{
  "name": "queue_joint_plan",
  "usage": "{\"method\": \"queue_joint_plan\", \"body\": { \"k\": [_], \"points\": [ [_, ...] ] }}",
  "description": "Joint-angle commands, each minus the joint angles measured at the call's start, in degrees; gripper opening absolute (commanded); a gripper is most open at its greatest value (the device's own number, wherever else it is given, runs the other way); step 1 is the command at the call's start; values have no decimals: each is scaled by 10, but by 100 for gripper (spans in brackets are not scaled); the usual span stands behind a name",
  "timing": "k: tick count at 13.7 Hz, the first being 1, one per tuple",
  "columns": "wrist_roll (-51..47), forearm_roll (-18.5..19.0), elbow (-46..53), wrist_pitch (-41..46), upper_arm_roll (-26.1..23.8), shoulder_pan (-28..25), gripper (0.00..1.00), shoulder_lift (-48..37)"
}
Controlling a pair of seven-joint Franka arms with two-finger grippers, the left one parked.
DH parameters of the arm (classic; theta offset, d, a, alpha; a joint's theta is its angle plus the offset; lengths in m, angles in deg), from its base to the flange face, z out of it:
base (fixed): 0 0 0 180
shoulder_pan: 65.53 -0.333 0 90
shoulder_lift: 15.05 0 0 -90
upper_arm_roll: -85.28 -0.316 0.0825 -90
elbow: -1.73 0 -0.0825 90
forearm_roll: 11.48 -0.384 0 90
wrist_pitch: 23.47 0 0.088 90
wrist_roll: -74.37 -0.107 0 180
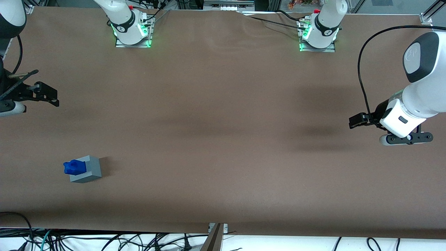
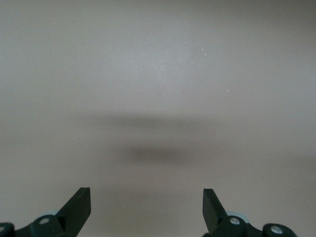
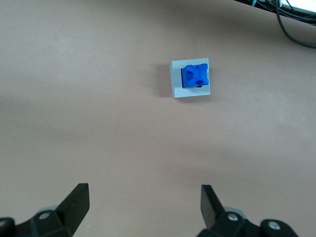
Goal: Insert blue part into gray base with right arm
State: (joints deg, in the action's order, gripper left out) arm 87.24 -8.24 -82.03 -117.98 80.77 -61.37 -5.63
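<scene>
The gray base [image 1: 92, 171] sits on the brown table toward the working arm's end, close to the front camera. The blue part [image 1: 74, 167] is seated in the base's hole, with its lumpy end sticking out of the face. The right wrist view shows the same: the blue part [image 3: 195, 75] sits in the gray base [image 3: 177, 85]. My right gripper [image 1: 52, 94] is open and empty. It hangs above the table, farther from the front camera than the base and well apart from it. In the right wrist view the gripper [image 3: 143, 193] has its jaws spread wide over bare table.
The two arm bases [image 1: 132, 29] [image 1: 318, 35] stand at the table's back edge. Loose cables [image 1: 104, 242] lie along the front edge. The brown table cover [image 1: 223, 139] spans the whole surface.
</scene>
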Motion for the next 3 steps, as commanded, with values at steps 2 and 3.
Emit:
{"method": "queue_joint_plan", "body": {
  "k": [2, 3],
  "points": [
    [-14, 4, -12, -9, -1, -2, 100, -10],
    [-15, 4, -12, -10, -1, -2, 100, -10]
  ]
}}
